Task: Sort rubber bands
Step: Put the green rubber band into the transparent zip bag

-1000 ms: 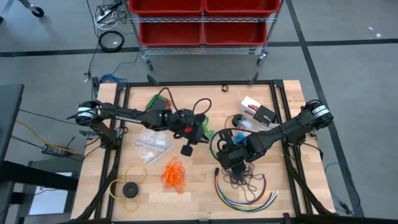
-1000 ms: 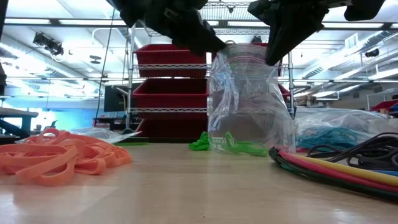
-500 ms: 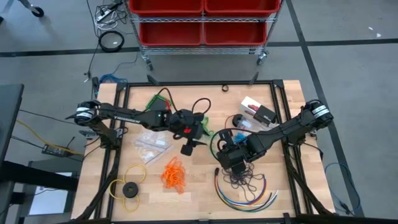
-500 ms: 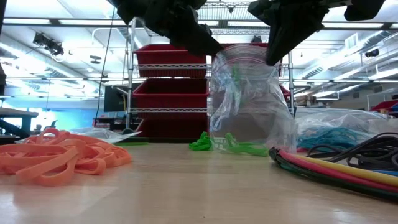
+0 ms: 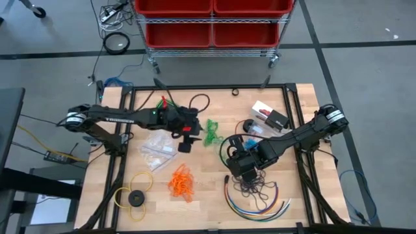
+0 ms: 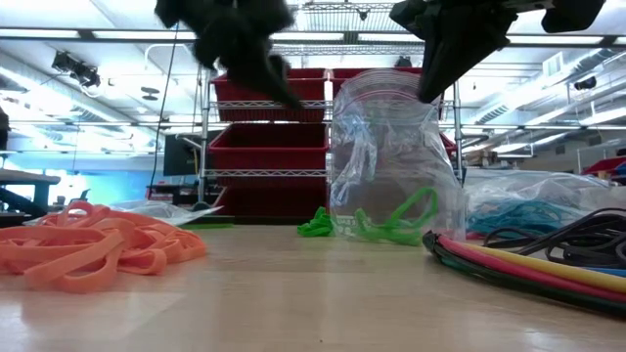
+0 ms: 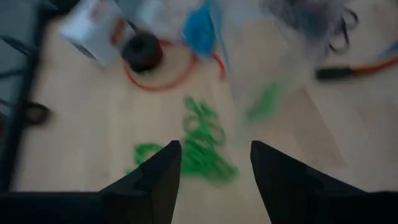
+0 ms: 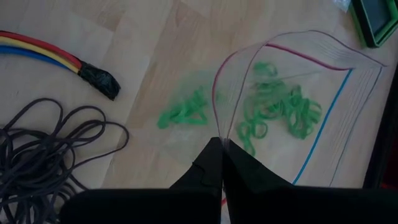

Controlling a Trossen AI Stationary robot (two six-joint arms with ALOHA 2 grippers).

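A: As we look straight down, our left gripper (image 5: 184, 138) sits with the green rubber bands (image 5: 212, 132) just beside its tip.

B: Level with the table, our right gripper (image 6: 440, 73) pinches the clear bag (image 6: 391, 156) by its rim; a green loop (image 6: 406, 217) lies inside, below it.

A: Past our left wrist, the fingers (image 7: 158, 180) stand wide with nothing between them, green bands ahead.

B: Past our right, closed fingertips (image 8: 219, 163) grip the bag's edge, bands beyond.
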